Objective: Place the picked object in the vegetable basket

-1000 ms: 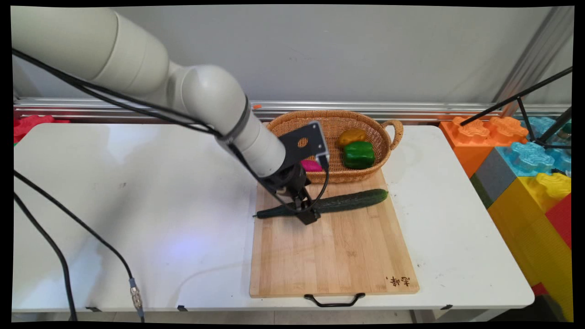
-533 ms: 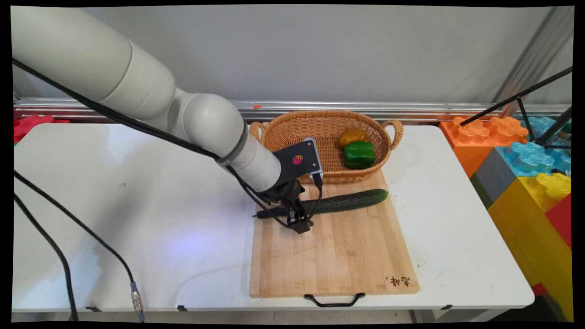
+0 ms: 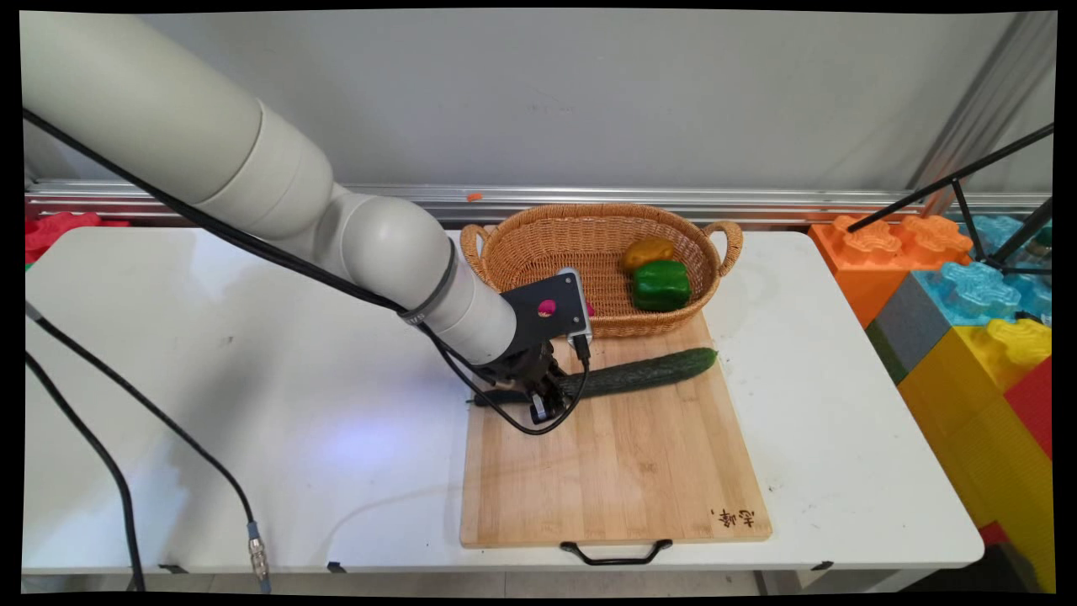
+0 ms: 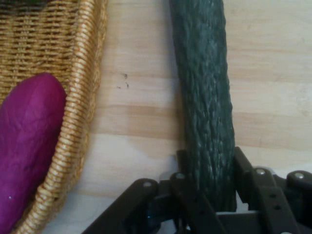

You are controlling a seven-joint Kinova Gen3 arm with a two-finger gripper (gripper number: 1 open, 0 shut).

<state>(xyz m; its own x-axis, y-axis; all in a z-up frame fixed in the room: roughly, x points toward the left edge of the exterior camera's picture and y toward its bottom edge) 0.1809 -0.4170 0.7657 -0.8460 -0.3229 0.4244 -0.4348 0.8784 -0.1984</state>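
A long dark green cucumber [image 3: 648, 372] lies across the far end of a wooden cutting board [image 3: 614, 471]. My gripper [image 3: 541, 404] is down over the cucumber's left part. In the hand view the cucumber [image 4: 204, 97] runs up from between the two black fingers [image 4: 242, 161], which press against its sides. The gripper [image 4: 209, 163] is shut on it, and the cucumber rests on the board [image 4: 136, 122]. The arm hides a short stretch of the cucumber's left part in the main view.
A wicker basket [image 3: 589, 212] stands just behind the board with a green pepper [image 3: 660, 284], a yellow-brown vegetable [image 3: 648, 251] and a purple vegetable [image 4: 29, 141] inside. Its rim [image 4: 83, 97] lies close beside the cucumber. Big coloured toy blocks [image 3: 968, 303] stand to the table's right.
The hand has moved left along the cucumber and come lower onto it. The cucumber's right end has shifted very slightly.
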